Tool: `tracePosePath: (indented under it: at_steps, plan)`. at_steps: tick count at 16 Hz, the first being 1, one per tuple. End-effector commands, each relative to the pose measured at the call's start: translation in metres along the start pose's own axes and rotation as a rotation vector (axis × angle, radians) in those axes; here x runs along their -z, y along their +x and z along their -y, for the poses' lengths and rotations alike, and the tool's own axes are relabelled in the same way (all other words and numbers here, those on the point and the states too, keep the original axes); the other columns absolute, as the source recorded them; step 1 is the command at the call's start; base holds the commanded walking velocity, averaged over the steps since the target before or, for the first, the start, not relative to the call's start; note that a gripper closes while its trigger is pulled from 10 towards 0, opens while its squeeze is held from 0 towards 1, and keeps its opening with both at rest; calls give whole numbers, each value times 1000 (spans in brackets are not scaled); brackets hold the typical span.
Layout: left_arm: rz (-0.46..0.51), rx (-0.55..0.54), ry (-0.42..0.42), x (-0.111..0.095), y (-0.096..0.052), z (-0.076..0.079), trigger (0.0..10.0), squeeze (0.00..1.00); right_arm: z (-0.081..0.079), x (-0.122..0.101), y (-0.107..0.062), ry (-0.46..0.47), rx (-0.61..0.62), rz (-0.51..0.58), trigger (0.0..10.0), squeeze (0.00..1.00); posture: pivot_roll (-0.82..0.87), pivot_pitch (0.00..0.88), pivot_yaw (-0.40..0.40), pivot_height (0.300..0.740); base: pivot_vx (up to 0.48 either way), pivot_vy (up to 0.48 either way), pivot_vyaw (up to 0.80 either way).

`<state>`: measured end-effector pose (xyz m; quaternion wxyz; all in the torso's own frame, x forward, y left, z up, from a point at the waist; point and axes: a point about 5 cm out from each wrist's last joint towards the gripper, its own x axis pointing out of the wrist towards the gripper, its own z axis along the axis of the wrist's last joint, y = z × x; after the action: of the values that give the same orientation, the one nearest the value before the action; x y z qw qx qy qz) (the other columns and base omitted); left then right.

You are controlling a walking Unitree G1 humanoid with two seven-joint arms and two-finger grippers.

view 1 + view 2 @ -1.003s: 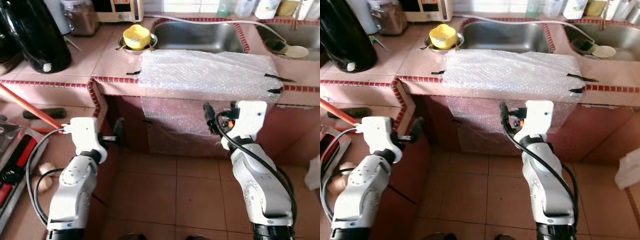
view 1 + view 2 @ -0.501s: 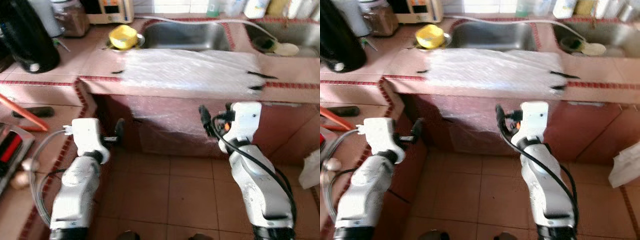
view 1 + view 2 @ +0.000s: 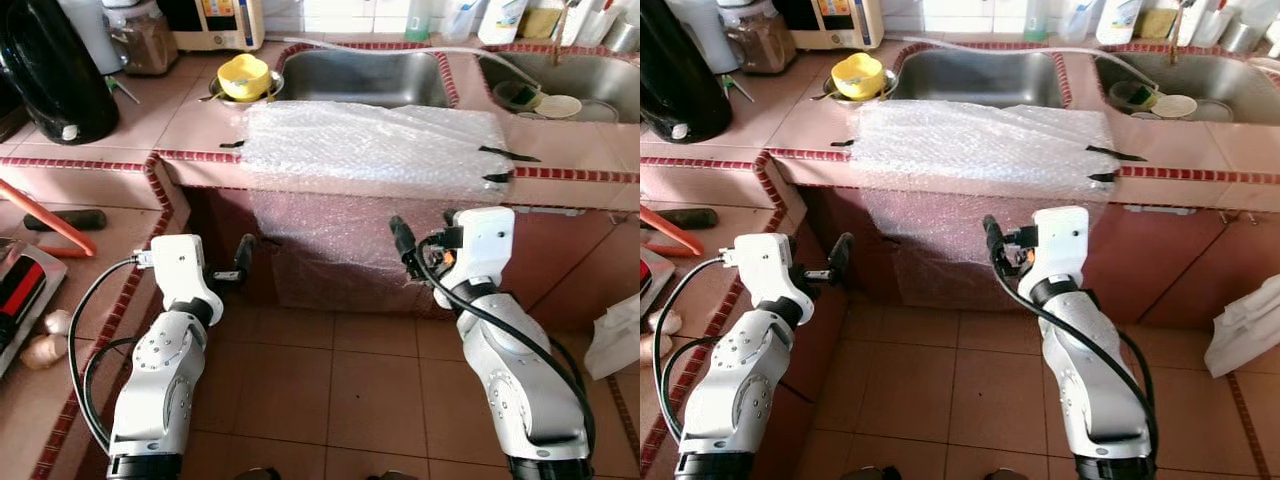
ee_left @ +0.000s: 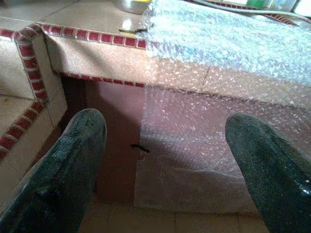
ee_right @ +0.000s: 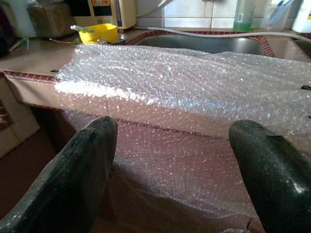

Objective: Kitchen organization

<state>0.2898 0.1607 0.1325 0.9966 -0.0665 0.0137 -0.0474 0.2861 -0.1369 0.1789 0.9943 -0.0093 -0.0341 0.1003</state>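
A sheet of bubble wrap (image 3: 370, 150) is taped over the pink tiled counter (image 3: 200, 120) and hangs down its front. Behind it lie a steel sink (image 3: 360, 78) and a yellow bowl (image 3: 245, 75) in a metal dish. My left gripper (image 3: 243, 258) is held low in front of the counter's left corner, open and holding nothing; its fingers (image 4: 73, 160) frame the wrapped edge. My right gripper (image 3: 400, 240) is also open and holding nothing, just short of the hanging bubble wrap (image 5: 184, 92).
A black kettle (image 3: 50, 70), a jar (image 3: 140, 40) and a white appliance (image 3: 215, 20) stand at the back left. A second sink (image 3: 560, 85) with dishes is at the right. A lower counter (image 3: 60, 260) with a red handle lies left. A white cloth (image 3: 615, 335) lies on the floor tiles.
The camera has shifted, so the counter sits further left and more of the right sink shows. Both arms keep the same pose with fingers apart.
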Motion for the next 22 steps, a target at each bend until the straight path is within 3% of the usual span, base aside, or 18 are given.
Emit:
tracePosePath:
  at_steps: [1,4,7,22]
  plan:
    - [51,16,37,-11,-1,1,10000,0,3,-10,1,-45,33,37,10000,0,-77,139,44,740,0,0,0]
    - [122,81,-7,-31,-3,8,10000,0,8,-21,3,-58,85,114,10000,0,-74,138,43,740,0,0,0]
    - [180,123,-28,-46,-2,18,10000,0,8,-23,2,-5,74,109,10000,0,-71,134,41,740,0,0,0]
    - [151,142,-56,-42,-3,21,10000,0,7,-20,4,-18,66,137,10000,0,-70,137,41,740,285,0,0]
